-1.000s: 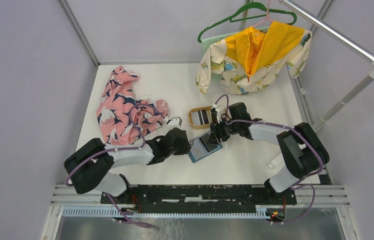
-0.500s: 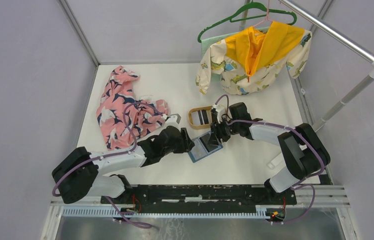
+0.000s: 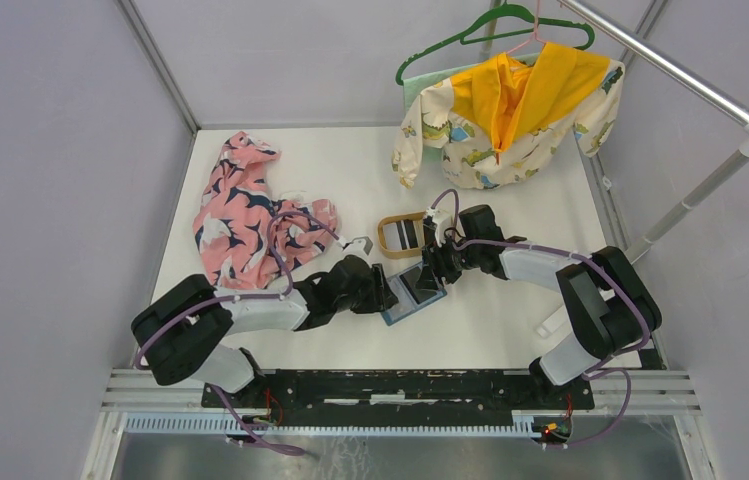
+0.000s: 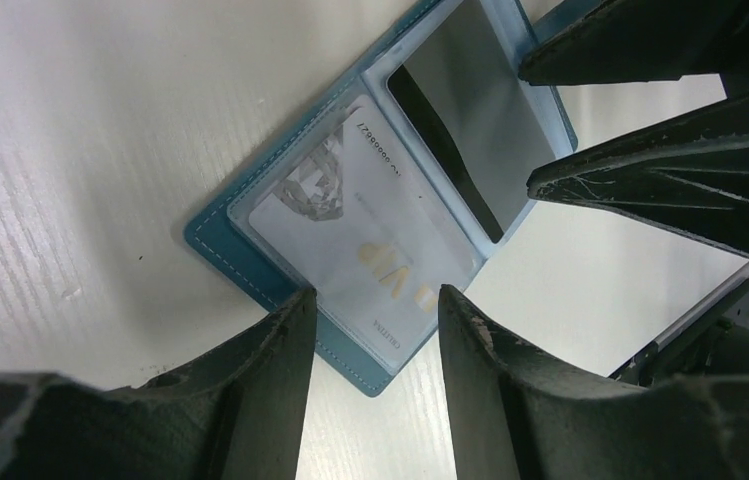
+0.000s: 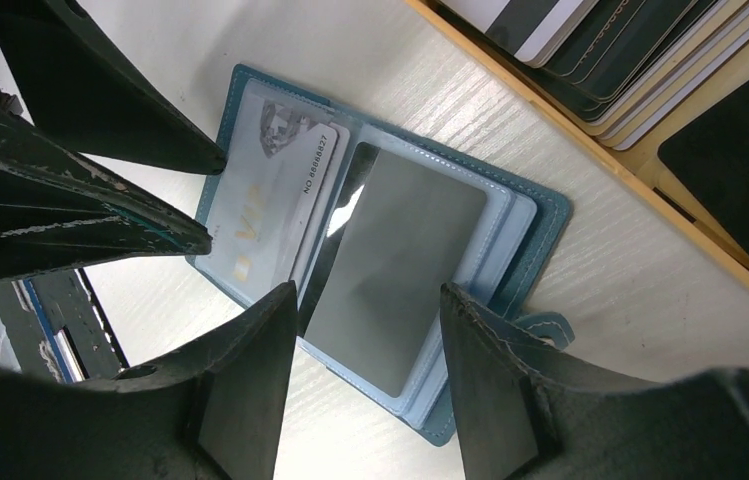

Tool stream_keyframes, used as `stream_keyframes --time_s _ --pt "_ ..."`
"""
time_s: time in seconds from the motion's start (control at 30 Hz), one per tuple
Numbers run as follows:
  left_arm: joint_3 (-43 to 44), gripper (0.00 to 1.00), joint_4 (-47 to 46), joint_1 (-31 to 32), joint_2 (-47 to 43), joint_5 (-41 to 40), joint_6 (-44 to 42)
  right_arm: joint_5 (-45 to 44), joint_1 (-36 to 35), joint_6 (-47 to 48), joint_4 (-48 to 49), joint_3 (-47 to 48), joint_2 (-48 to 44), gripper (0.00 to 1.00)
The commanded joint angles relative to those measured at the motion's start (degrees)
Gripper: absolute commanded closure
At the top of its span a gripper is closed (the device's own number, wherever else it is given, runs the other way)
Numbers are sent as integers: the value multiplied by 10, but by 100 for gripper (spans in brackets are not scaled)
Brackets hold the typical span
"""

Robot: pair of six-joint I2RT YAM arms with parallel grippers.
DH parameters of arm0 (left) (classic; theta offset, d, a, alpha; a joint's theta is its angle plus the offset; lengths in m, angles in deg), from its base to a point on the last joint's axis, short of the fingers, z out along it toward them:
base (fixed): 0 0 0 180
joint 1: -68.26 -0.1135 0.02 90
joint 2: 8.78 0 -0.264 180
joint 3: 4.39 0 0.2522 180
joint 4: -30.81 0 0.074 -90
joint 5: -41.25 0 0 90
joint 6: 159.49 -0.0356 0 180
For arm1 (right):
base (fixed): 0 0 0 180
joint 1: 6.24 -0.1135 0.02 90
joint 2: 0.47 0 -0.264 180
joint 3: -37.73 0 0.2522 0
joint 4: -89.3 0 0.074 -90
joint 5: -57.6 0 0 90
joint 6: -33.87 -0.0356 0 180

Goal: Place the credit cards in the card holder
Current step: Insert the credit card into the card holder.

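Note:
The teal card holder (image 3: pixel 412 291) lies open on the white table between both arms. A pale credit card (image 4: pixel 360 240) sits in its one clear pocket and a grey card (image 5: pixel 400 260) in the other. My left gripper (image 4: pixel 375 310) is open, its fingers straddling the holder's near corner by the pale card. From the opposite side my right gripper (image 5: pixel 368 305) is open, one finger on each side of the grey card's end. More dark credit cards (image 5: pixel 590 40) are stacked in the tan wooden tray (image 3: pixel 383 238) just behind the holder.
A pink floral cloth (image 3: pixel 245 215) lies at the left of the table. A yellow and white garment (image 3: pixel 510 110) on a green hanger (image 3: pixel 495 20) hangs at the back right by a metal rail (image 3: pixel 670 70).
My left gripper has opened wider and edged right against the card holder's corner; its arm swung out and back. The right gripper has held still.

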Motion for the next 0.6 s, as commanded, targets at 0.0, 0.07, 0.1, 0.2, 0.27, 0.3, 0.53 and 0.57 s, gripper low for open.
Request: stream_keyframes --time_s 0.0,0.07,0.1,0.2,0.27,0.3,0.53,0.57 --pt "18 44 -16 -2 12 -1 30 9 2 0 2 8 -13 40" --pt "24 44 13 -2 7 -21 30 9 2 1 3 8 -13 40" --pt "24 43 21 -2 3 -28 30 9 3 1 3 8 -13 40" --pt "19 40 32 -3 -14 -38 30 11 2 1 2 8 -11 40" --pt "20 40 35 -2 -19 -38 30 11 2 0 3 8 -10 40" --pt "20 39 35 -2 -18 -37 30 11 2 0 2 8 -10 40" --pt "21 38 14 -2 -3 -22 33 11 2 0 3 8 -10 40" --pt "22 38 8 -2 0 -18 33 12 3 0 3 8 -9 40"
